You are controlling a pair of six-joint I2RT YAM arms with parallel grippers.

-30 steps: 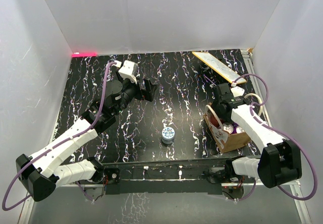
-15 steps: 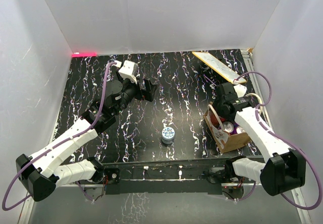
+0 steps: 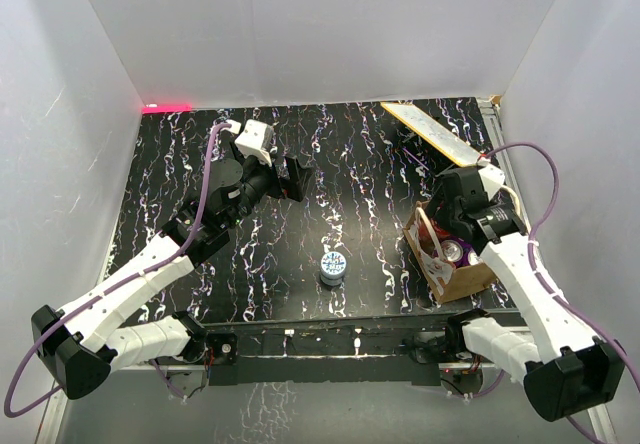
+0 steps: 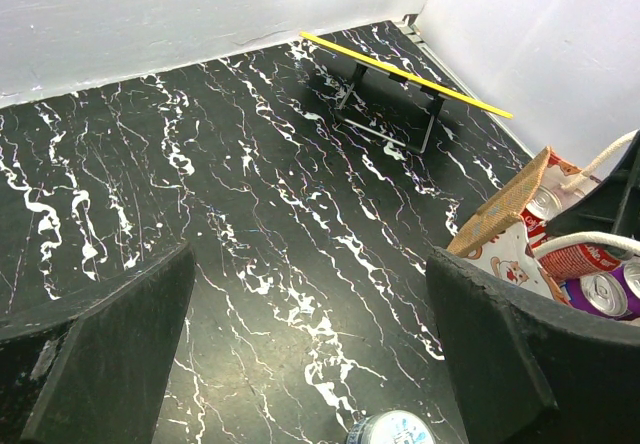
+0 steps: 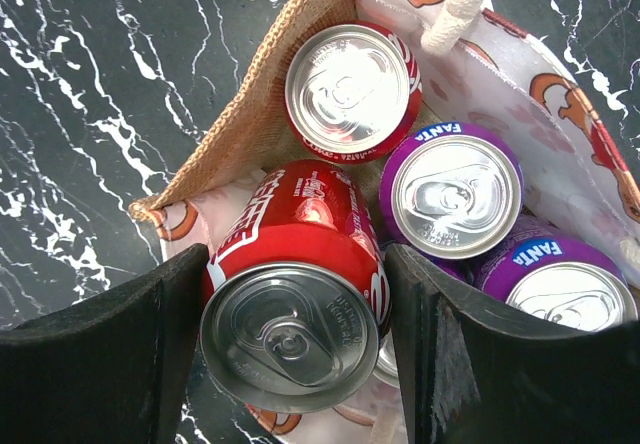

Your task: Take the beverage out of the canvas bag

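Observation:
The canvas bag (image 3: pixel 462 276) stands at the right of the table; it also shows in the right wrist view (image 5: pixel 250 114) and the left wrist view (image 4: pixel 505 209). My right gripper (image 5: pixel 290 344) is shut on a red soda can (image 5: pixel 295 294), which it holds tilted just above the bag's open top. In the top view this gripper (image 3: pixel 457 209) is over the bag's far end. Still in the bag are another red can (image 5: pixel 350 89) and three purple Fanta cans (image 5: pixel 452 189). My left gripper (image 3: pixel 295 179) is open and empty, up over the table's middle back.
A small blue-and-white can (image 3: pixel 333 265) stands upright on the table's middle front, also at the bottom of the left wrist view (image 4: pixel 395 430). A yellow-edged board on a black stand (image 3: pixel 432 132) sits at the back right. White walls enclose the table.
My right arm has lifted and swung to the right, raising the gripper with the red can above the bag. The left arm has not moved.

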